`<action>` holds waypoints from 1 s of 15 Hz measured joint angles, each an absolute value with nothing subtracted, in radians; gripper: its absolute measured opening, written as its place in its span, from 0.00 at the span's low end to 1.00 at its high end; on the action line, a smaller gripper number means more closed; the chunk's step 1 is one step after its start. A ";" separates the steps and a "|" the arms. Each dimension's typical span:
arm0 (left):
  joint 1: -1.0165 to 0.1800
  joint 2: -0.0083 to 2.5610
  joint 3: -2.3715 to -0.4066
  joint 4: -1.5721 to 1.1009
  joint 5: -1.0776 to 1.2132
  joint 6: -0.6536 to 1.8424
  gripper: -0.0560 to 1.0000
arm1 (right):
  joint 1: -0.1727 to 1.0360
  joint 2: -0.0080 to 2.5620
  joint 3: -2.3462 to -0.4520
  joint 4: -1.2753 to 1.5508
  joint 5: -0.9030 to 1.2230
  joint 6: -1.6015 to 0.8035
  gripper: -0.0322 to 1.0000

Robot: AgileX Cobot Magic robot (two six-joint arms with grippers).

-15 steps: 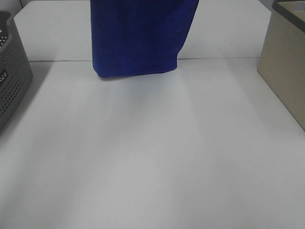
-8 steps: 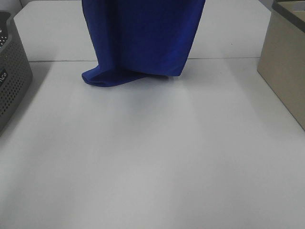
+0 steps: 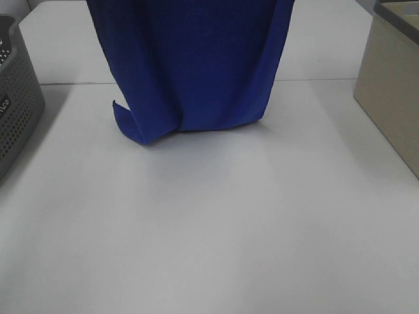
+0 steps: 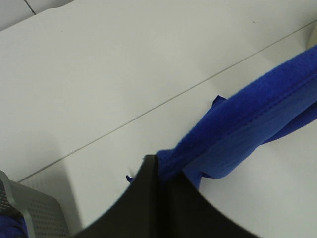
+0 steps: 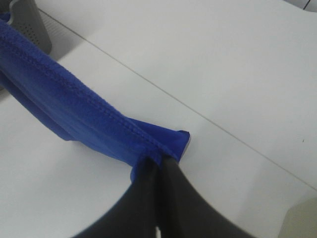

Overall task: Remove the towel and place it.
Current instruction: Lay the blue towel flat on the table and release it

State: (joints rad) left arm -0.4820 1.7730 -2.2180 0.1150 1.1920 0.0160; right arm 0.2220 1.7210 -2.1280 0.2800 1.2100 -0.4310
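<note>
The deep blue towel [image 3: 190, 65] hangs like a curtain from above the exterior view's top edge, its lower edge resting in folds on the white table [image 3: 209, 216] near the far seam. Both grippers are out of that view. The left wrist view shows my left gripper [image 4: 159, 163] shut on one top corner of the towel [image 4: 247, 119], the stitched edge stretching away from it. My right gripper [image 5: 159, 161] is shut on the other top corner of the towel [image 5: 74, 109], seen in the right wrist view.
A grey perforated basket [image 3: 16, 98] stands at the table's left edge and also shows as the basket [image 4: 39, 208] with some blue cloth in it. A beige box [image 3: 393, 91] stands at the right. A seam [image 3: 327, 80] crosses the table's far part.
The towel has come lower and nearer the camera. Its bottom edge, which hung just on the near side of the seam, now lies folded on the table, with the lower left corner curled outward.
</note>
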 joint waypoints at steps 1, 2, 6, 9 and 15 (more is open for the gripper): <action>-0.482 1.750 -2.202 0.081 1.197 0.014 0.05 | 0.220 1.688 -2.064 0.293 1.209 -0.428 0.05; -0.482 1.735 -2.184 0.059 1.196 0.014 0.05 | 0.219 1.668 -2.023 0.297 1.209 -0.423 0.05; -0.482 1.564 -1.826 -0.073 1.203 0.000 0.05 | 0.218 1.497 -1.666 0.362 1.210 -0.358 0.05; -0.482 1.443 -1.550 -0.127 1.198 -0.021 0.05 | 0.218 1.405 -1.408 0.455 1.213 -0.347 0.05; -0.482 1.389 -1.204 -0.281 1.178 -0.017 0.05 | 0.218 1.373 -1.053 0.522 1.209 -0.347 0.05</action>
State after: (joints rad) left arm -0.4820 1.3890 -1.2040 -0.2810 1.1780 -0.0170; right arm 0.2180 1.3730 -1.0530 0.5220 1.2090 -0.3470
